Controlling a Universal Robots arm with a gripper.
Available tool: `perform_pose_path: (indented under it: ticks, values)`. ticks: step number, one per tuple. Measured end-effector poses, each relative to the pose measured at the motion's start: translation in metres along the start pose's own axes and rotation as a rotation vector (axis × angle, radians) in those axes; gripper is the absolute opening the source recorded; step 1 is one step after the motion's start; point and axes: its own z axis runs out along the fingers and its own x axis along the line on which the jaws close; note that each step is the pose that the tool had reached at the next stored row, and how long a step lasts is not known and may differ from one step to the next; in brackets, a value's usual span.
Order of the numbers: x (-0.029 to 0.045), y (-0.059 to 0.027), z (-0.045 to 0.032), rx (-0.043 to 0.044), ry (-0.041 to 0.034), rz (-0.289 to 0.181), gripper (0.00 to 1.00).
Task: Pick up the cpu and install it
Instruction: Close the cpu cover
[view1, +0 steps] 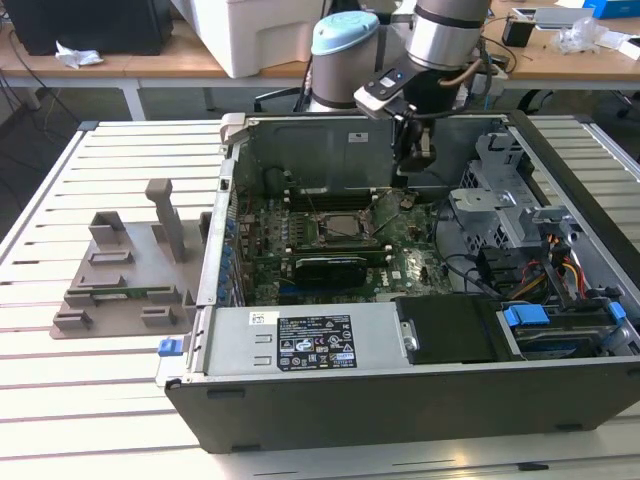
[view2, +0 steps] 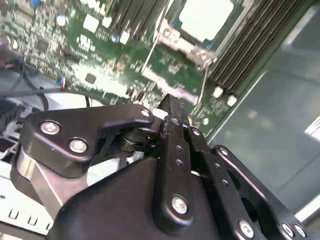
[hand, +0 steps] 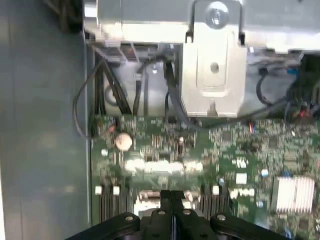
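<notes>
Tool (view2: 168, 104) tips pinched narrow, nothing visible between them. It hangs low just beside the socket (view2: 175, 40), probably so the slim tips fit by the thin latch lever (view2: 202, 85). Cpu (view2: 205, 17) lies flat inside the socket, silvery top up, seemingly seated.

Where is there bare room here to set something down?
Bare slatted table lies in front of the grey tray, at the exterior view's left, and also behind the tray. Inside the case it is crowded: board, cables, and the hand hanging over them.
</notes>
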Motion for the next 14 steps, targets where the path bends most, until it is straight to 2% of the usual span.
perform_pose_path:
  ticks: [1, 7, 9, 14]
  values:
    - [0.0015, 0.0095, 0.0048, 0.0008, -0.0006, -0.003, 0.11]
    - [0.0021, 0.0118, 0.0199, 0.0007, -0.0013, -0.011, 0.11]
    - [0.0023, 0.01, 0.0272, 0.0006, -0.0001, -0.013, 0.11]
    - [0.0026, -0.0035, 0.0301, 0.0002, 0.0132, -0.015, 0.11]
